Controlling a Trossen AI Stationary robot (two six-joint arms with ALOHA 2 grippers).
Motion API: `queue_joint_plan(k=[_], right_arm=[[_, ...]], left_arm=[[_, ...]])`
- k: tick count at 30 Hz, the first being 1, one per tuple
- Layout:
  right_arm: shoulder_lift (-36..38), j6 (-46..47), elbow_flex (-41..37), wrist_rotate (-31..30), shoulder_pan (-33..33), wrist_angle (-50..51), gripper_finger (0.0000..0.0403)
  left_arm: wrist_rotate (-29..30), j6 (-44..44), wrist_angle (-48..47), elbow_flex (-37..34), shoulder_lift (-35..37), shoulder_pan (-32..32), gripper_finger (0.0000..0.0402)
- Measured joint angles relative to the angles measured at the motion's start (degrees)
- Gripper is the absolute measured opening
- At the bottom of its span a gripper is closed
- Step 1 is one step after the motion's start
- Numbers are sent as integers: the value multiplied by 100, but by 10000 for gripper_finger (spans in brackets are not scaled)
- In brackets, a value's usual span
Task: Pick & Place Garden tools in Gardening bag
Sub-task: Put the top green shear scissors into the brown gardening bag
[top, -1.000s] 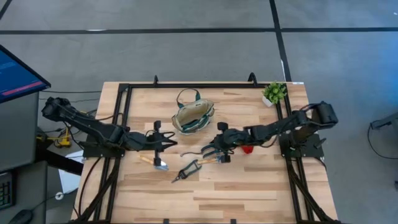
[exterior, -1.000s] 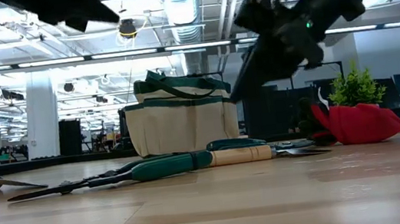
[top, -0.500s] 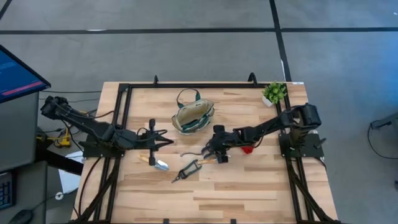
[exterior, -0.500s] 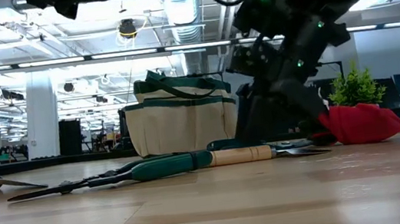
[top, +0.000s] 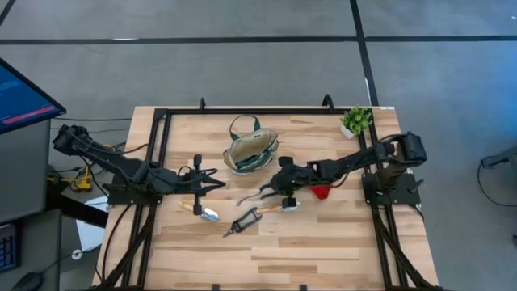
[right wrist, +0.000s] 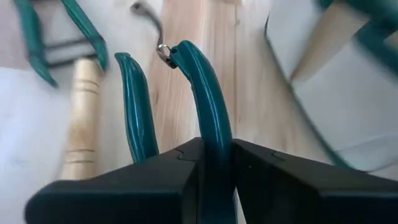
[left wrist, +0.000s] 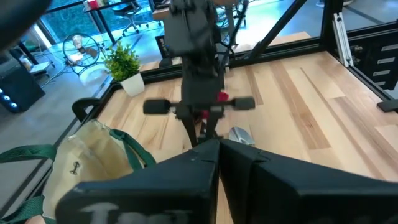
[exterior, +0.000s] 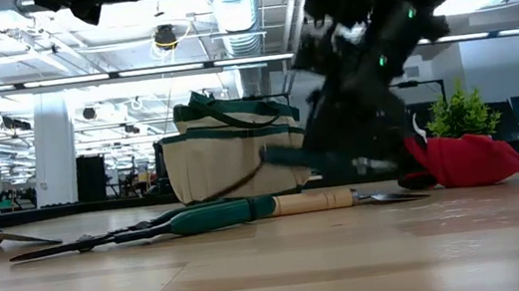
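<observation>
The right gripper [top: 284,183] is pinching one green handle of the pruners [right wrist: 208,106], just right of the bag [top: 250,151]. The left gripper [top: 212,179], shut and empty, is waiting left.

Bright even overhead light, soft shadows on table [top: 323,234]; low view glary from ceiling strips, right gripper [exterior: 360,142] motion-blurred there, bag [right wrist: 348,93] beyond its jaws soft.
</observation>
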State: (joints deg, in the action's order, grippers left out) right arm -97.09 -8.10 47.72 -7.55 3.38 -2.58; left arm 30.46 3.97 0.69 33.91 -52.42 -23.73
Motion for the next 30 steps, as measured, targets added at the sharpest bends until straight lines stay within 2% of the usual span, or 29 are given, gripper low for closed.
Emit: queue_joint_plan(k=[5,10,13,19,22,26,29,30], right_arm=[[600,-255,552,-45,24,976,49],[799,-1223,1423,-450,28,1491,49],[779,-1738,1860,-457,-157,1569,49],[779,-2321,2159,-434,-753,956,49],[776,-2335,2243,-104,-1074,882,49],[537,-2340,2213,16,-1350,579,49],[245,-2304,2275,220,-1470,-52,49],[215,-2291,2234,307,-1531,91,49]], left_arm=[[-2,0,0,0,0,2,3],[-3,0,2,0,0,2,3],[-5,0,7,0,0,2,3],[-7,0,14,0,0,1,3],[-7,0,17,0,0,0,3],[-9,0,20,2,0,-2,3],[-11,2,18,2,-2,2,3],[-9,2,19,2,0,-2,3]])
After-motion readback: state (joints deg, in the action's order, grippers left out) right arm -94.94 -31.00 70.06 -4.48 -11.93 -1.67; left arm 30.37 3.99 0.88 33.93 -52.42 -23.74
